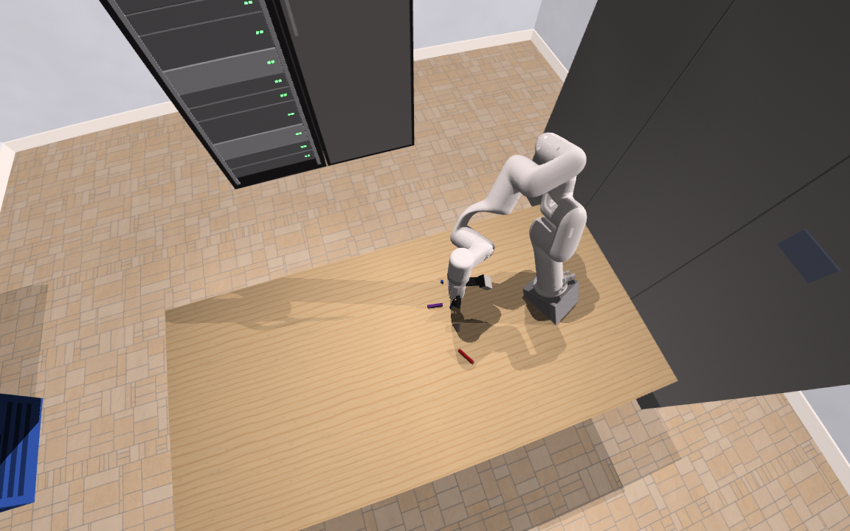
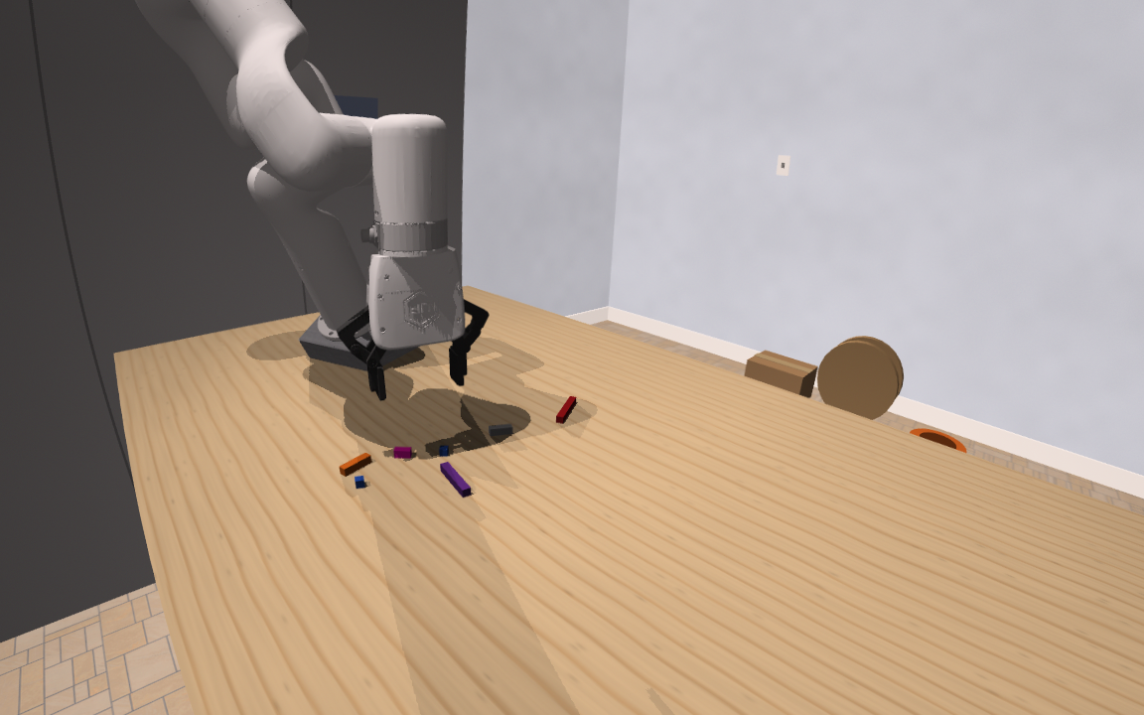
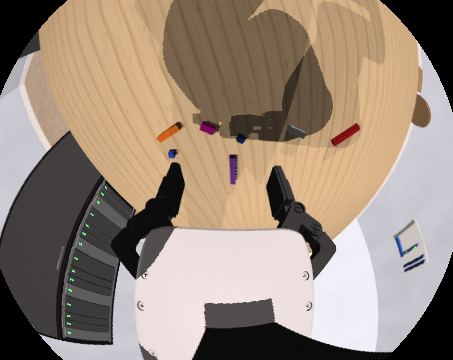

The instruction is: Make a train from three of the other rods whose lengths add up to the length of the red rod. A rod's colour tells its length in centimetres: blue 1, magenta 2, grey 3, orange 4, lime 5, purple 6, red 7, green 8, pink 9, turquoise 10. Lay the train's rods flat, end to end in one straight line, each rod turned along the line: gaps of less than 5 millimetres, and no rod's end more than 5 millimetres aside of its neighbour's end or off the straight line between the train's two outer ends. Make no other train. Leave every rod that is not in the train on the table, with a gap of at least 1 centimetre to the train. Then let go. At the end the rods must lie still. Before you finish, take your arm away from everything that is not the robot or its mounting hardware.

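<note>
My gripper [image 2: 417, 371] is open and empty, hanging above the table behind the rods; it also shows in the wrist view [image 3: 225, 188]. The rods lie apart from one another on the wood. The orange rod [image 2: 355, 463] is at the left, with a blue rod [image 2: 359, 481] just in front of it. The magenta rod [image 2: 402, 451], a second blue rod [image 2: 444, 450] and the grey rod [image 2: 500, 430] lie in the arm's shadow. The purple rod [image 2: 455, 478] lies nearer the camera. The red rod [image 2: 565, 408] lies apart at the right, also in the top view [image 1: 465, 356].
The arm's base [image 1: 550, 300] stands on the table behind the rods. A dark cabinet [image 1: 745, 198] runs along the table's edge by the base. A cardboard box [image 2: 779, 370] and a round brown disc [image 2: 859, 374] sit on the floor beyond the table.
</note>
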Available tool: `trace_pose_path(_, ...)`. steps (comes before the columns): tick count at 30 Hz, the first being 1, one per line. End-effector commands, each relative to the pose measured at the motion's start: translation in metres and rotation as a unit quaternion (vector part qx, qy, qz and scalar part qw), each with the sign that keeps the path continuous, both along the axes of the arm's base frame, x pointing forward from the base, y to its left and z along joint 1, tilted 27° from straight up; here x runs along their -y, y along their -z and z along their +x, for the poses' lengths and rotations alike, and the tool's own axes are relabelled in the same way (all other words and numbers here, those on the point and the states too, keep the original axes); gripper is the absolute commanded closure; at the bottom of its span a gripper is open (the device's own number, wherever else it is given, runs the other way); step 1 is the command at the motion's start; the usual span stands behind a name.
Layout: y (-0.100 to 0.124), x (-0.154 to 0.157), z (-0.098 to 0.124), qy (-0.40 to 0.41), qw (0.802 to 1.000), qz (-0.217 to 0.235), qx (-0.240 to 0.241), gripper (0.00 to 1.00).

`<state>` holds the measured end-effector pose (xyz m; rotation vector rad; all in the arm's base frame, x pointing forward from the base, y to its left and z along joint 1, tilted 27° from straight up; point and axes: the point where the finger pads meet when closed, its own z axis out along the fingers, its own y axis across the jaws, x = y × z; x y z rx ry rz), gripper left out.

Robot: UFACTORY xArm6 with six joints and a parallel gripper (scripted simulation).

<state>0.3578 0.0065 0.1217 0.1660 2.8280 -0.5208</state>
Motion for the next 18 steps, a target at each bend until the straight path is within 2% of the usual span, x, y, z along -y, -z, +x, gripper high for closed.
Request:
trace_pose_path(1, -0.0007, 0.0010, 0.0005, 0.075, 0.996, 0.013, 0.036, 0.00)
trace_pose_path(7, -0.0002, 0.0029, -0.0002, 0.169, 0.982, 0.039, 0.075, 0.00)
trace_pose_path(9, -0.0002, 0.0029, -0.0002, 0.169, 0.982, 0.039, 0.075, 0.00)
trace_pose_path(11, 0.0001, 0.0041, -0.0006, 0.224, 0.968, 0.053, 0.097, 0.00)
trace_pose_path(18, 0.0006, 0.0062, -0.0014, 0.325, 0.932, 0.080, 0.139, 0.00)
